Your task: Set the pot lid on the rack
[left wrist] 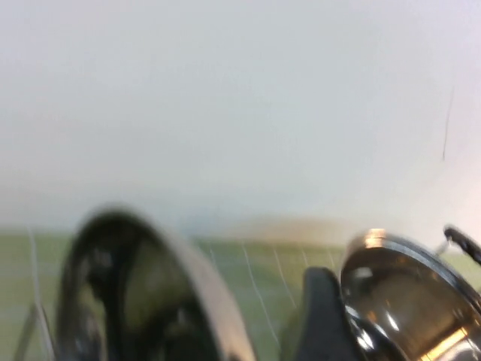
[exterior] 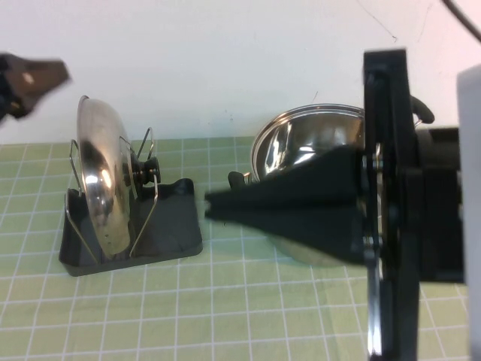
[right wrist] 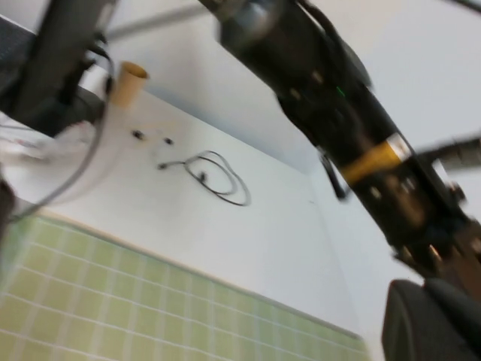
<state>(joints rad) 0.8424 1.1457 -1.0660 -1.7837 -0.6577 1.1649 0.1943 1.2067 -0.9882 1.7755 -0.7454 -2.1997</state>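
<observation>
The shiny steel pot lid [exterior: 101, 180] stands on edge in the dark rack [exterior: 171, 229], held between its wire uprights, with its black knob [exterior: 149, 171] facing right. My left gripper [exterior: 30, 81] hangs blurred above and left of the lid, apart from it. My right gripper [exterior: 214, 205] is shut and empty, pointing left just to the right of the rack, in front of the pot. The left wrist view shows the lid [left wrist: 143, 301] and the pot [left wrist: 409, 301] from close by. The right wrist view shows a dark robot arm, a loose black cable and part of the green mat.
The deep steel pot [exterior: 316, 143] sits right of the rack, largely hidden by my right arm [exterior: 391, 203], which fills the right side of the high view. A green gridded mat [exterior: 225, 301] covers the table. A white wall stands behind.
</observation>
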